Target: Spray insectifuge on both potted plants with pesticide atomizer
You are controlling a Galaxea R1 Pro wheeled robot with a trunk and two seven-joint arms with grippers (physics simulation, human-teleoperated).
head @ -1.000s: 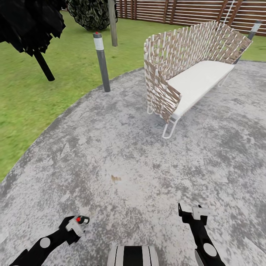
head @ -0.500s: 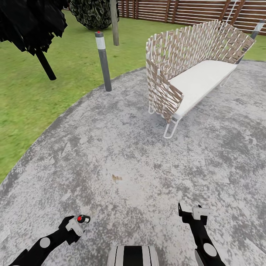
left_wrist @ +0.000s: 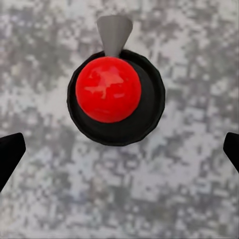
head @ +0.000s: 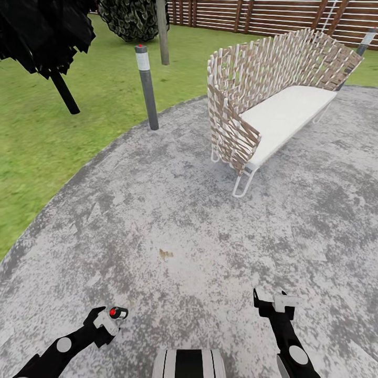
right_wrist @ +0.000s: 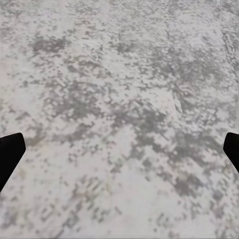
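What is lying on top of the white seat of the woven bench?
The visible part of the bench seat looks bare and white. Its near end is covered by the woven side panel, so that part cannot be checked. The brown slatted fence stands behind it.

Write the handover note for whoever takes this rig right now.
Left gripper: open; a round dark object with a red ball sits between its fingers, untouched, identity unclear.
Right gripper: open, empty, above the paving.
Position: on the round grey patio, facing a woven bench and a grey post at the lawn edge.
Done: no spraying evident.
Left: locate the pesticide atomizer and both potted plants, pick up, spray.
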